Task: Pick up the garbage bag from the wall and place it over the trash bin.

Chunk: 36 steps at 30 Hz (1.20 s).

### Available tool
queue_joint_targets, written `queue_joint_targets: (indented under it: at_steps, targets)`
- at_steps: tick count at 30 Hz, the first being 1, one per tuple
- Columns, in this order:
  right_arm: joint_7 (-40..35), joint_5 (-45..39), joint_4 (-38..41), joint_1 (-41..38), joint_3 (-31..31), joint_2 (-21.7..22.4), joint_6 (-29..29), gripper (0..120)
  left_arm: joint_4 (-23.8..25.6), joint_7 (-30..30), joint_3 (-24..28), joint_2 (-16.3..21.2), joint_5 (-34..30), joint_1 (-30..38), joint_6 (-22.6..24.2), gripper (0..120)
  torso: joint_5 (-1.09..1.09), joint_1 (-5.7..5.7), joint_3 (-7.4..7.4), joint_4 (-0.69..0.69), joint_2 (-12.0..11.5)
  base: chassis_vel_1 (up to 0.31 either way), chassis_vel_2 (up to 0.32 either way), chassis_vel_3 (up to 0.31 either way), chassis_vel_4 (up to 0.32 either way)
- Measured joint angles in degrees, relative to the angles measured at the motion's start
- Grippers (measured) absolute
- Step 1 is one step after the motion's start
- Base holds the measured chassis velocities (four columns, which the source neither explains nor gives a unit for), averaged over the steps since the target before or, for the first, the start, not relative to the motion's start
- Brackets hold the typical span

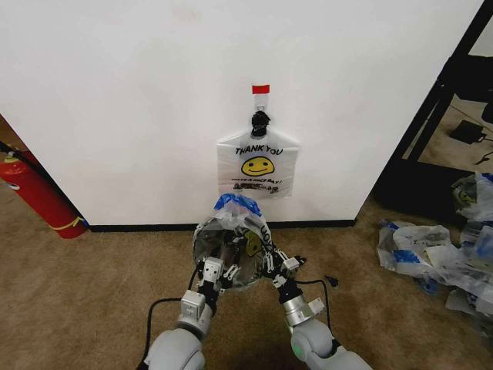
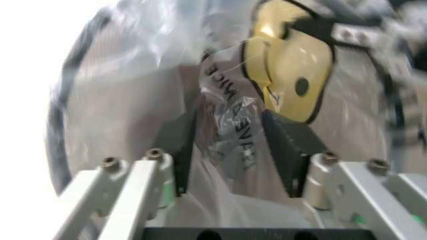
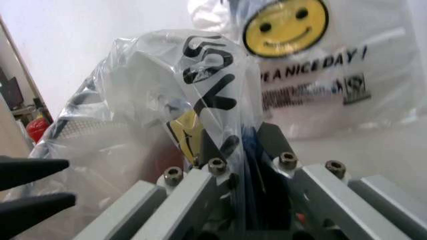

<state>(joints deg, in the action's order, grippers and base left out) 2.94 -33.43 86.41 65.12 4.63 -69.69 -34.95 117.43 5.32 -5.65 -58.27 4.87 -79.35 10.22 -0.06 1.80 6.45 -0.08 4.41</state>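
translucent garbage bag point(image 1: 233, 231) pinched in right pincer point(image 1: 276, 270).

two arms, light grey rounded shells with silver cylindrical wrist segments. black cables loop off each forearm. left gripper point(image 1: 221, 271) and right gripper point(image 1: 271, 262): pale grey metal finger bars, round-head screws near the tips, black pads point(image 2: 179, 145). small green light on right forearm.

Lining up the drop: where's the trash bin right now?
In the head view the trash bin stands on the carpet at centre, below the hanging bag, wrapped by the garbage bag the right gripper holds.
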Motion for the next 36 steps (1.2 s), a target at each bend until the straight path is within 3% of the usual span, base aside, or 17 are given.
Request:
queue_joint_targets:
  at_steps: [4, 6, 9, 10, 11, 13, 14, 17, 19, 22, 26, 36]
  targets:
    - [0.8, -1.6, 1.0, 0.0, 0.1, 1.0, 2.3, 1, 1.8, -1.6, 1.0, 4.1, 0.8, 0.9, 4.1, 24, 0.01, 0.00, 0.00, 0.00, 0.0, 0.000, 0.000, 0.000, 0.000]
    - [3.3, -3.3, 1.2, -0.2, -0.1, 2.0, 3.6, 1, 4.8, -0.2, 3.4, 9.6, -7.8, 2.6, 10.7, 14, 0.00, 0.00, 0.00, -0.01, 0.0, 0.000, 0.000, 0.000, 0.000]
    - [6.8, -5.4, 1.2, -0.6, -0.4, 2.6, 4.2, 1, 8.0, 7.5, 6.1, 13.4, -23.3, 5.5, 15.2, 3, 0.02, 0.00, 0.00, 0.00, 0.0, 0.000, 0.000, 0.000, 0.000]
    - [7.3, -5.7, 1.2, -0.7, -0.4, 2.7, 4.4, 1, 8.3, 8.8, 6.4, 13.7, -25.4, 5.9, 15.7, 1, 0.02, 0.00, 0.00, 0.00, 0.0, 0.000, 0.000, 0.000, 0.000]
    - [8.8, -7.2, 1.1, -0.8, -0.5, 2.8, 4.9, 1, 10.3, 15.3, 7.7, 14.3, -36.4, 8.5, 17.9, 0, 0.01, 0.00, 0.00, 0.00, 0.0, 0.000, 0.000, 0.000, 0.000]
    - [9.1, -7.6, 1.1, -0.8, -0.5, 2.8, 5.1, 1, 10.8, 17.2, 8.0, 14.4, -39.8, 9.4, 18.4, 0, 0.02, 0.00, 0.00, 0.00, 0.0, 0.000, 0.000, 0.000, 0.000]
    - [10.0, -8.9, 1.2, -0.8, -0.5, 2.8, 6.0, 1, 12.3, 22.9, 8.7, 14.2, -50.1, 12.5, 19.5, 0, 0.02, 0.00, 0.00, -0.01, 0.0, 0.000, 0.000, 0.000, 0.000]
    - [11.5, -10.3, 1.5, -0.6, -0.5, 2.9, 7.4, 1, 13.8, 31.4, 8.9, 12.9, -67.6, 17.8, 20.4, 0, 0.02, 0.00, 0.00, -0.02, 0.0, 0.000, 0.000, 0.000, 0.000]
    - [11.8, -11.1, 1.9, -0.4, -0.3, 2.8, 7.9, 1, 14.2, 35.3, 8.7, 11.9, -75.4, 19.7, 20.4, 0, 0.01, 0.00, 0.00, -0.02, 0.0, 0.000, 0.000, 0.000, 0.000]
    - [10.6, -12.6, 3.0, -0.2, 0.3, 2.6, 8.5, 1, 14.0, 38.2, 8.7, 10.3, -78.8, 20.5, 20.1, 0, 0.02, 0.00, 0.00, -0.01, 0.0, 0.000, 0.000, 0.000, 0.000]
    - [7.0, -13.3, 5.0, 0.1, 1.5, 2.3, 9.2, 1, 11.6, 40.8, 9.1, 8.3, -78.3, 20.4, 19.1, 0, 0.01, 0.00, 0.00, 0.00, 0.0, 0.000, 0.000, 0.000, 0.000]
    - [2.0, -10.9, 7.7, 1.0, 2.8, 2.0, 9.5, 1, 4.1, 42.1, 13.5, 5.5, -64.2, 20.9, 17.1, 0, 0.01, 0.00, 0.00, 0.00, 0.0, 0.000, 0.000, 0.000, 0.000]
